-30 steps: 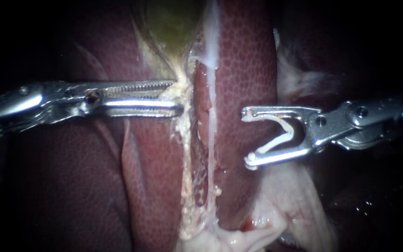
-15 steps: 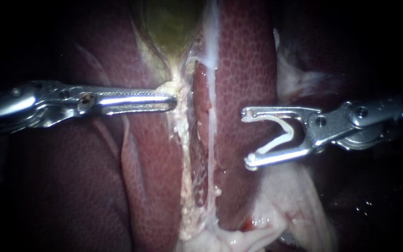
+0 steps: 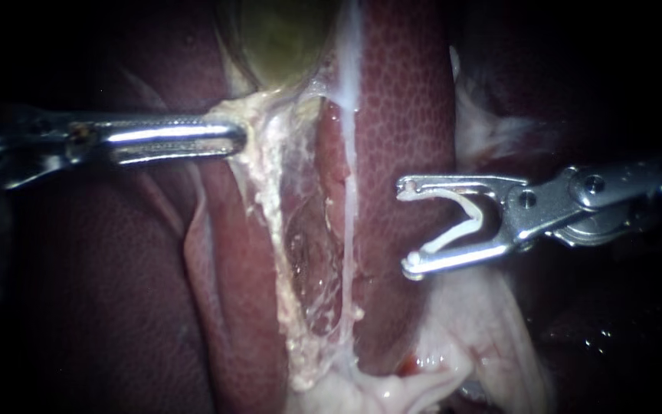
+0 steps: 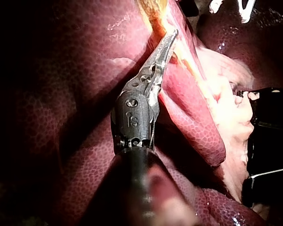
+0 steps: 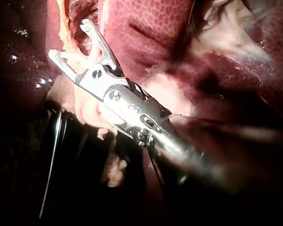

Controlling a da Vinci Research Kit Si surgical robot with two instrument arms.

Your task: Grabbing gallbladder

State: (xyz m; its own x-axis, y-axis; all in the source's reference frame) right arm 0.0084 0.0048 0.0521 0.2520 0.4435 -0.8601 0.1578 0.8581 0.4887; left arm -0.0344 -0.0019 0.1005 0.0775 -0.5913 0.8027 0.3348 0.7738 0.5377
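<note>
The greenish gallbladder [image 3: 281,38] lies at the top between dark red liver [image 3: 400,115] lobes. My left instrument [image 3: 239,139] comes in from the left, its jaws shut on the pale tissue at the gallbladder's lower end, which is drawn leftward into a stretched sheet [image 3: 270,199]. In the left wrist view the left instrument [image 4: 170,37] pinches that yellowish edge. My right instrument [image 3: 404,228] hovers over the right liver lobe, apart from the gallbladder, holding a white V-shaped clip [image 3: 461,222] between its spread jaws. The right wrist view shows the right instrument [image 5: 70,39] with its clip [image 5: 80,55].
A thin whitish strand [image 3: 346,153] runs down the groove beside the stretched sheet. Pale fatty tissue [image 3: 469,330] lies below the right instrument. Dark surroundings frame both sides.
My left instrument's jaws closed on the pale tissue below the gallbladder, then pulled it left and slightly up, opening the groove. The right instrument has stayed still.
</note>
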